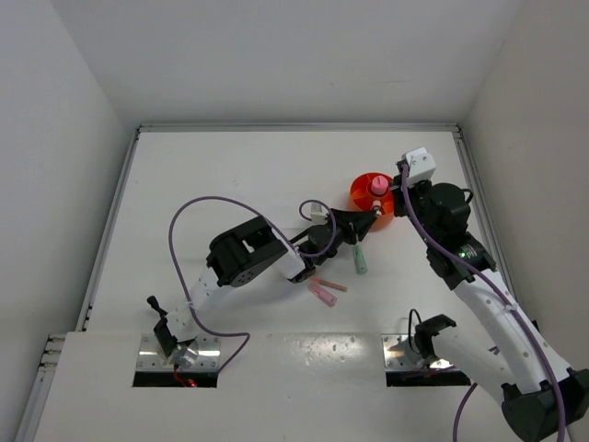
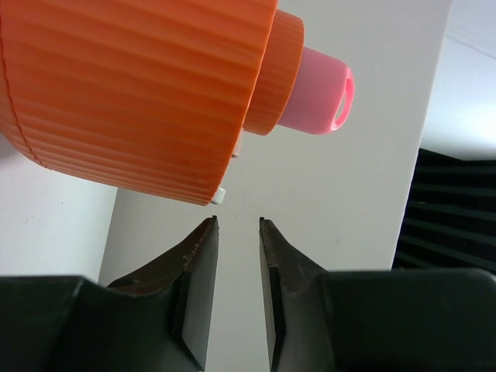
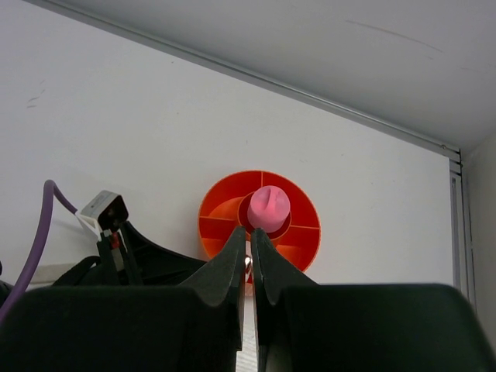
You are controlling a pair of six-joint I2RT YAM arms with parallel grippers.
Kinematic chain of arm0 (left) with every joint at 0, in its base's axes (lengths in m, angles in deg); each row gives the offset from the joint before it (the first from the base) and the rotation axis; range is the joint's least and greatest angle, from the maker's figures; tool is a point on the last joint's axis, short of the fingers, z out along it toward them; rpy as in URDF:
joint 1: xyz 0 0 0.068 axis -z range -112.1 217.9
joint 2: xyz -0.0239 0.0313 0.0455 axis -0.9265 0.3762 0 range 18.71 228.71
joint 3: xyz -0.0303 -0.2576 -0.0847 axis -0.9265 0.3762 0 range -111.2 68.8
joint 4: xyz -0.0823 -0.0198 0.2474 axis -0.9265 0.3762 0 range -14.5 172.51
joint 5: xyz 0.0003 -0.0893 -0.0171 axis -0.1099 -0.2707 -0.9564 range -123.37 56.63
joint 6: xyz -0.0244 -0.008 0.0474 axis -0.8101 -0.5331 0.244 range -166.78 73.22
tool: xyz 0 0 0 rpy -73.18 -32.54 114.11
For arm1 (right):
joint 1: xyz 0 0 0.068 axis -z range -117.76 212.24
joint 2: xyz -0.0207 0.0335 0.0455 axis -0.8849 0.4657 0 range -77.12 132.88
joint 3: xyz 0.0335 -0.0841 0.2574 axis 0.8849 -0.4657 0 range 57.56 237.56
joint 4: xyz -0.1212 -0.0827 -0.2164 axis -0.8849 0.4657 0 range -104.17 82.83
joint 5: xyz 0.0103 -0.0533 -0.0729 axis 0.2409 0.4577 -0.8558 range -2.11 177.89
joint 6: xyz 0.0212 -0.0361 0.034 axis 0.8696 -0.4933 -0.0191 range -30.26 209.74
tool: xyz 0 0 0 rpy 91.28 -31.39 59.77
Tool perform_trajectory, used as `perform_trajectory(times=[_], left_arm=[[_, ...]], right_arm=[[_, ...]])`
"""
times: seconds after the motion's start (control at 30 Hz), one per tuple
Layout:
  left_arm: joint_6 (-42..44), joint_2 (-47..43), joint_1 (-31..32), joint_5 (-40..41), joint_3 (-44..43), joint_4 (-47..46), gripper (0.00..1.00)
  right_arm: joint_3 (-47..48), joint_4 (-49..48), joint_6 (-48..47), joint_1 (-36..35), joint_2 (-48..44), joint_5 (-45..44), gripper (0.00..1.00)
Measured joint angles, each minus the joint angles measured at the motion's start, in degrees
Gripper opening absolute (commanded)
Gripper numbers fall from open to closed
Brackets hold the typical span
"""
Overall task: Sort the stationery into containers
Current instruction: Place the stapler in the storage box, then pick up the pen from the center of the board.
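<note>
The round orange bowl point(image 1: 363, 195) with inner dividers stands at the far right of the table, with a chunky pink tube point(image 1: 377, 187) upright in its centre. My left gripper point(image 1: 372, 220) is open and empty, its tips beside the bowl's near wall point(image 2: 132, 85); the pink tube point(image 2: 318, 89) also shows there. My right gripper point(image 3: 249, 231) hovers over the bowl's near rim point(image 3: 213, 221), fingers shut and empty. A mint-green pen point(image 1: 360, 259), a pink pen point(image 1: 322, 294) and a tan stick point(image 1: 331, 284) lie on the table.
A tiny white block point(image 2: 221, 195) sits by the bowl's edge. The left arm's purple cable point(image 1: 198, 216) loops over the left of the table. A metal rail point(image 3: 256, 77) and white walls bound the far edge.
</note>
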Motion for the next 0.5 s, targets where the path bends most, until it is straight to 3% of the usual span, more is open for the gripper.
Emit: perform_trajectory(times=[0.33, 0.47, 0.5], left_arm=[[-0.02, 0.0, 0.0, -1.14, -1.4, -0.09, 0.33], [0.59, -1.49, 0.04, -4.09, -0.63, -0.04, 0.29], [0.98, -2.62, 0.07, -4.66, 0.52, 0.0, 0.27]], right_arm=[[0.0, 0.0, 0.0, 0.0, 0.0, 0.0, 0.06], [-0.55, -0.11, -0.26, 0.0, -0.31, -0.04, 0.21], [-0.68, -0.07, -0.35, 0.0, -0.46, -0.04, 0.33]])
